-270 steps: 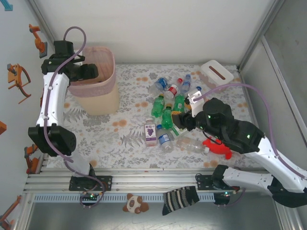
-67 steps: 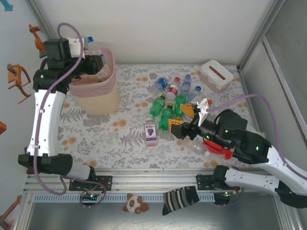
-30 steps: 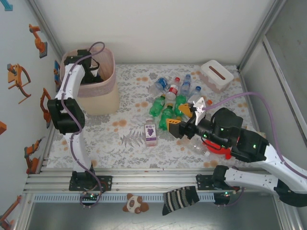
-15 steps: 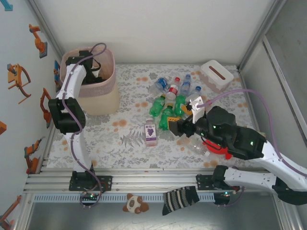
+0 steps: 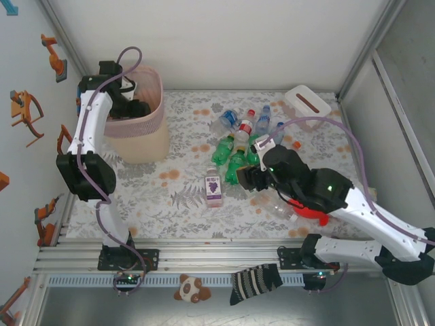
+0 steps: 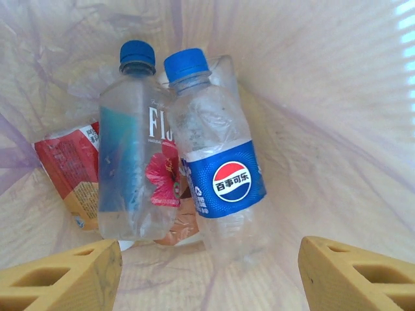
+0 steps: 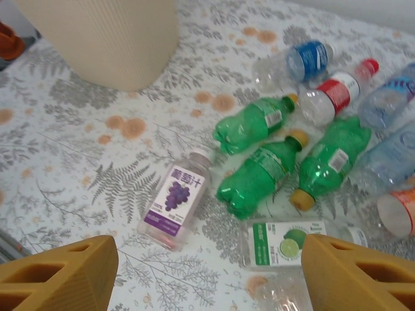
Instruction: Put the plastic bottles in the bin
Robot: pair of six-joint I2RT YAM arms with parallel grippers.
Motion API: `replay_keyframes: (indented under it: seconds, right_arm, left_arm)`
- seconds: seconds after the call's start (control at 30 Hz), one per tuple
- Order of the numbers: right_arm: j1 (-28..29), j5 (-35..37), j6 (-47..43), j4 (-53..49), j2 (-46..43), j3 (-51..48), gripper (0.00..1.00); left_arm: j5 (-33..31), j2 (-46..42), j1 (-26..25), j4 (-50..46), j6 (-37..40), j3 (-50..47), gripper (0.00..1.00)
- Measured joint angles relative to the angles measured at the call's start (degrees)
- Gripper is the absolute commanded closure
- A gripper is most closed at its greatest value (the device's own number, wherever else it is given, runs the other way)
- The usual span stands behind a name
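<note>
The cream bin (image 5: 145, 139) with its pink liner stands at the far left. My left gripper (image 5: 133, 105) hangs over its mouth, open and empty (image 6: 209, 275). Below it, on the liner (image 6: 337, 123), lie two clear blue-capped bottles: a Fiji one (image 6: 133, 162) and a blue-labelled one (image 6: 214, 168). The other plastic bottles lie heaped mid-table (image 5: 241, 139). My right gripper (image 5: 247, 176) hovers open well above their near edge (image 7: 209, 262). Under it are a grape-label bottle (image 7: 174, 206), a lime-label bottle (image 7: 285, 243) and green bottles (image 7: 259, 175).
A white tissue box (image 5: 307, 103) sits at the back right. A red toy figure (image 5: 311, 212) lies under my right arm. A red carton (image 6: 68, 172) lies in the bin beside the bottles. Bare patterned cloth (image 5: 170, 197) stretches between bin and heap.
My left gripper has come down over the bin and its arm has shifted. My right gripper has moved a little lower over the heap.
</note>
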Motion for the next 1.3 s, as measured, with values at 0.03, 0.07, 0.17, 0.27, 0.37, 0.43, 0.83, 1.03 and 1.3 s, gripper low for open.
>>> replay_keyframes:
  seconds: [0.03,0.07,0.17,0.27,0.37,0.43,0.83,1.03,1.3]
  right_arm:
    - [-0.7,-0.1,1.2,-0.2,0.7,-0.1,0.27]
    - [-1.3,-0.1,2.3,-0.2,1.3,-0.2,0.27]
    - [-3.0,-0.2,7.3,-0.5,2.3,-1.6,0.28]
    - [-4.6,0.8,14.1,-2.1,2.4,-3.9,0.26]
    - [-5.6,3.2,23.6,-3.7,2.4,-6.8,0.24]
    - [-5.7,4.7,31.0,-5.1,2.4,-8.6,0.24]
    - [-6.6,4.0,25.3,-10.8,9.0,-8.0,0.21]
    - [-9.6,-0.5,10.4,-12.9,11.4,-9.3,0.15]
    - [-14.3,-7.4,2.6,-12.9,15.7,-13.9,0.10]
  left_arm:
    - [0.5,-0.7,0.0,0.0,0.0,-0.2,0.28]
    - [0.9,-1.5,0.0,0.0,0.0,-0.7,0.28]
    - [2.1,-4.1,0.0,0.0,0.0,-2.6,0.28]
    - [3.0,-7.5,0.0,0.7,0.0,-5.3,0.27]
    - [4.3,-11.6,0.2,1.7,-0.1,-8.5,0.27]
    - [5.3,-14.4,0.3,2.4,-0.1,-10.8,0.27]
    - [8.7,-29.1,0.9,12.3,-0.5,-28.3,0.22]
    - [9.5,-28.8,1.5,14.3,-0.5,-27.0,0.20]
    - [11.4,-25.2,1.5,13.8,-1.1,-18.2,0.18]
